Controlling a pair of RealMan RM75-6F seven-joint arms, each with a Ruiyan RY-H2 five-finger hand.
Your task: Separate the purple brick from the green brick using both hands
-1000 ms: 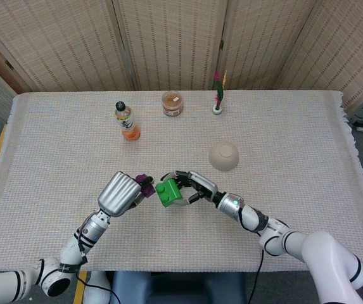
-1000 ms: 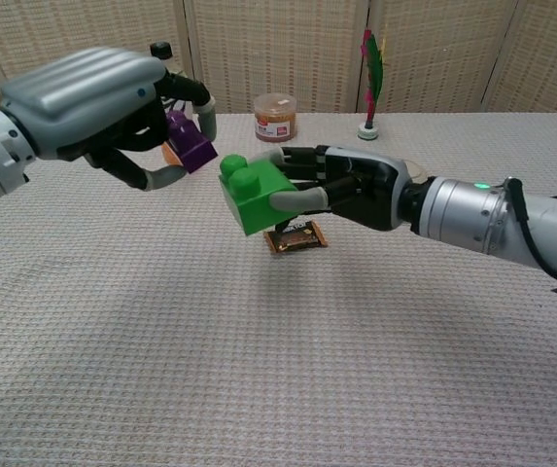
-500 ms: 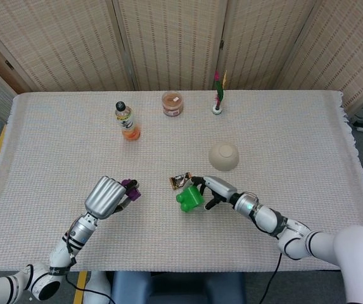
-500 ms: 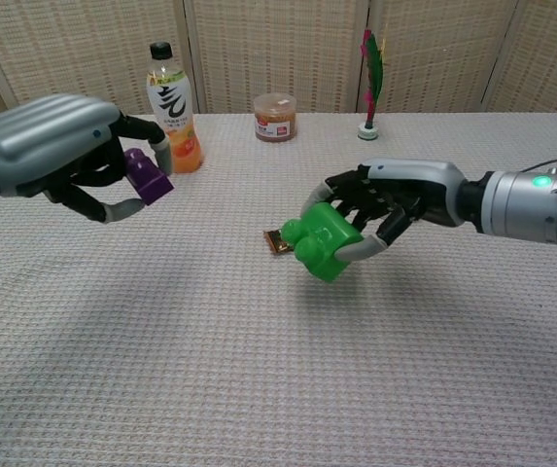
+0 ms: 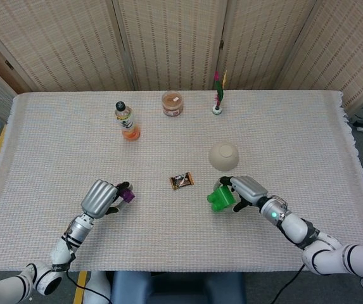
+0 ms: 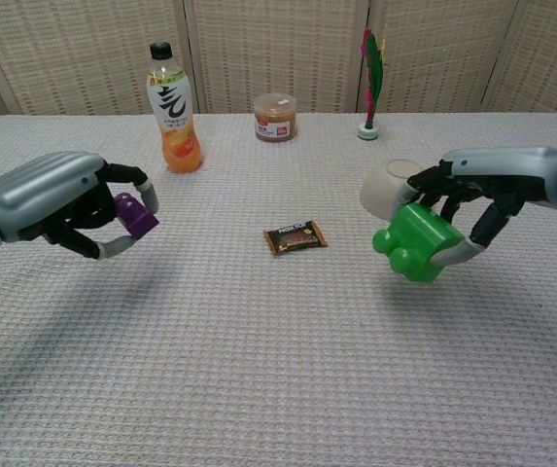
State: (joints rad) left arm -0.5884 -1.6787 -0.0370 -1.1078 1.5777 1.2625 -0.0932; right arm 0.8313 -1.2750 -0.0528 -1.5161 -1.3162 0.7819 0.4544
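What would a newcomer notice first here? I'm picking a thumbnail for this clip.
The bright green brick held by the right hand near the bowl stands out most. Far across the table, the left hand holds the purple brick, with a snack wrapper lying between them.

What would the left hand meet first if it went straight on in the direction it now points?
The left hand, holding the purple brick, points roughly toward the table's far side. The drink bottle seems nearest that line, though the hand might pass just beside it; depth is unclear.
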